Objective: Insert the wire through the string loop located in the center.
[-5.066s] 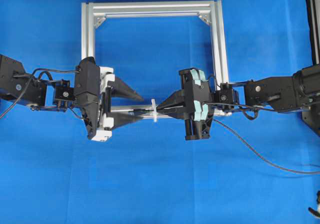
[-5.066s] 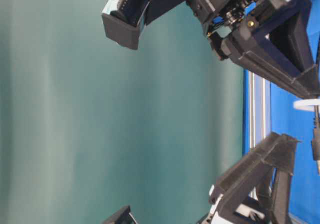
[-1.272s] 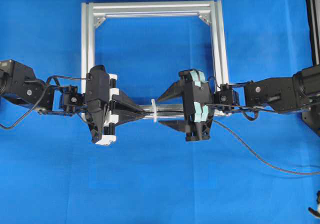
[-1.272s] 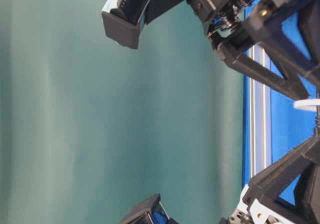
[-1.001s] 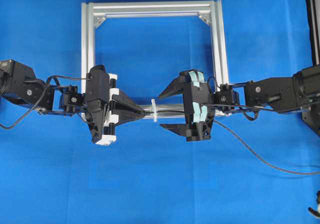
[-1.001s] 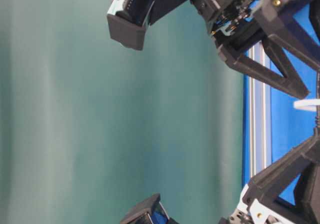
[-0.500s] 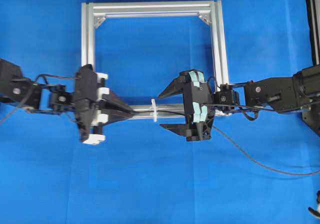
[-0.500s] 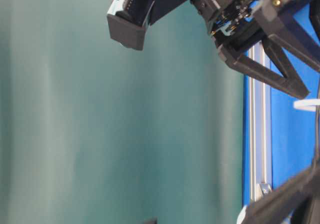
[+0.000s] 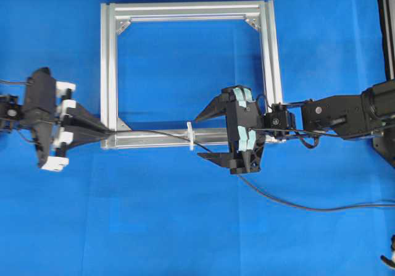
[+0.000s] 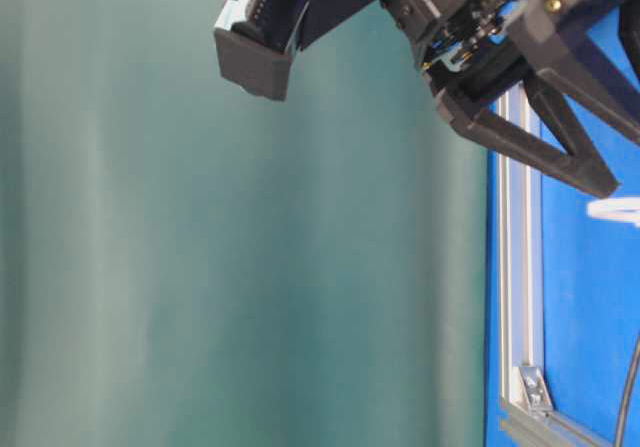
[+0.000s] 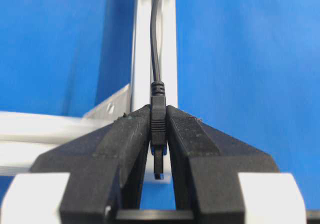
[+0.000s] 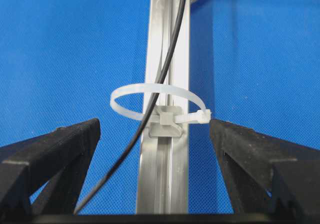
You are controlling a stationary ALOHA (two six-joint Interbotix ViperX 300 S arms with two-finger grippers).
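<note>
Two claws: left claw [image 9: 105,131] clamps wire [image 9: 154,133] plug; right claw [image 9: 203,135] spread wide, empty.

A plain bright blue cloth [image 9: 185,226] covers the table. A silver metal frame [image 9: 108,72] lies on it. The wire [image 12: 167,58] is black, and the string loop [image 12: 125,94] is translucent white. Both grippers are black; the left gripper [image 9: 106,131] has white blocks, the right gripper [image 9: 199,137] pale teal strips.

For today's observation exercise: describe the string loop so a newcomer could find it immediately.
Find the square aluminium frame on the blue cloth and follow its near bar to the middle. There stands the string loop, a thin white ring, with the wire running through it.
</note>
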